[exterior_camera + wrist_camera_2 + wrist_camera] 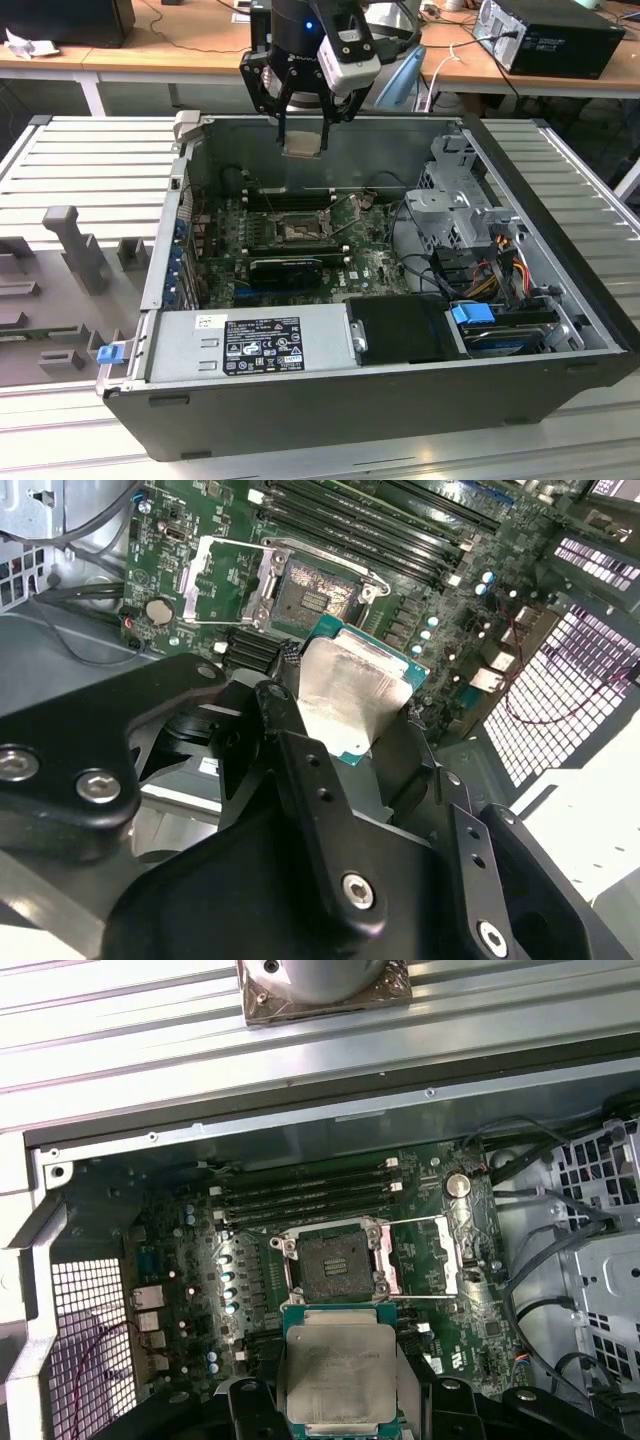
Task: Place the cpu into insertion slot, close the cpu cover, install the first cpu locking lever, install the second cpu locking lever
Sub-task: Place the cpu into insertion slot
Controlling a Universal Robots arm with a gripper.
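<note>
Gripper (303, 138) high over the open case (330, 400), jaws drawn in onto the cpu (338, 1385) and pinching two opposite edges, silver top showing between them. Well below the jaws, apart from the chip, on the green board (180, 1260): the insertion slot (330, 1265), pin field exposed. Just beside the slot, equally far beneath the jaws: the cpu cover (425, 1252), swung open and lying back on its hinge.

Downward-pointing arm (300, 30), gripper (303, 138) clamped on the cpu (303, 146)
</note>
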